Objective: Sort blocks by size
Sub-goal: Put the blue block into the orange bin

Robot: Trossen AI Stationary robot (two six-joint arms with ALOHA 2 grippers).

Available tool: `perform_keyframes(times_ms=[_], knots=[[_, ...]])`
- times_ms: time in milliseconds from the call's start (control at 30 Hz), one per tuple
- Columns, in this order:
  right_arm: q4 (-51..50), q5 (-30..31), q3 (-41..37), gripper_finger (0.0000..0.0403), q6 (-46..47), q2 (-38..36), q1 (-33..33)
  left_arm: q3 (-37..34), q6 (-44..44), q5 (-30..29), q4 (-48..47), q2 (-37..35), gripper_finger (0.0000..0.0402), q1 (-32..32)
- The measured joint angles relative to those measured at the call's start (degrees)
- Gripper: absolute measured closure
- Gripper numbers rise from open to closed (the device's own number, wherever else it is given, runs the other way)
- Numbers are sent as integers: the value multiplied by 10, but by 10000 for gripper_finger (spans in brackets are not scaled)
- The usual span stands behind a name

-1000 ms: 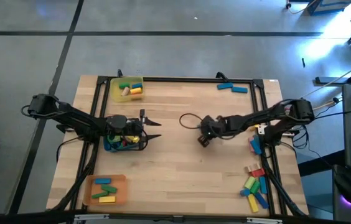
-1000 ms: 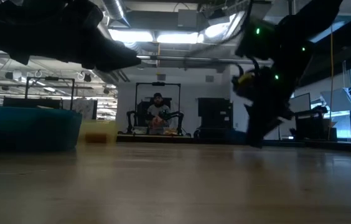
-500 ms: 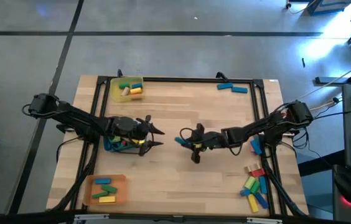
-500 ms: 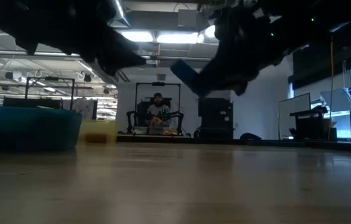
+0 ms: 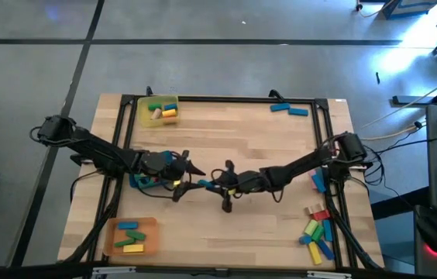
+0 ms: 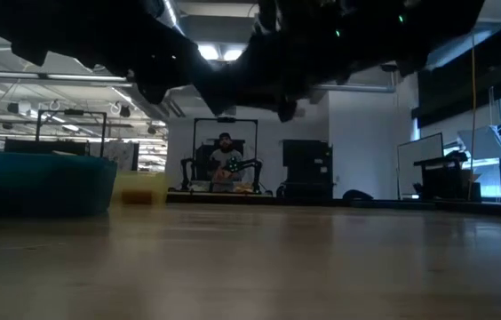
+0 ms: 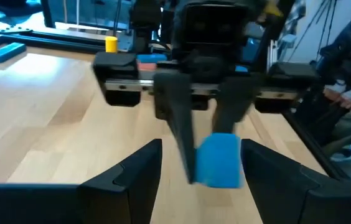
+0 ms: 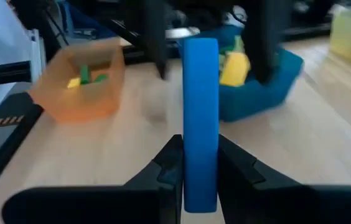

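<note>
Blue block, long and slim, is clamped on its narrow faces in the right pincer and carried clear of the worktop, just right of the blue tray. Left pincer faces it with fingers spread, one either side of the block's free end, not yet closed on it. This looks like a hand-over, or a delivery past the left arm to the tray.

To do it well: right arm holds steady, block level and centred between the open left fingers. Left should close squarely on the free end before the right lets go. Release only once both sides bear. Keep the wrists from colliding; they sit very near one another.

Other blocks: loose cluster far right of the blue tray at the worktop's edge, some in the orange tray and yellow tray.

Against a second ago: right arm has stretched far toward the blue tray from mid-worktop. Left pincer has moved only a little. Trays and loose blocks unchanged.
</note>
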Motion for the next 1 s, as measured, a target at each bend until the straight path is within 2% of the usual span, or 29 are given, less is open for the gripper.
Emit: perform_keyframes(times_ms=[267,367,733,867,1000], knots=[[-9,1,26,338,-5,11,0,0,-10,-1,-13,0,194,-7],[-11,1,26,338,-5,11,0,0,-8,0,-11,0,207,-15],[-5,-4,26,334,2,11,0,0,9,-2,-10,0,353,-19],[-4,-12,26,307,40,11,-1,0,18,0,-11,0,360,-19],[-5,-43,26,253,49,11,0,0,20,2,-11,-3,360,-19]])
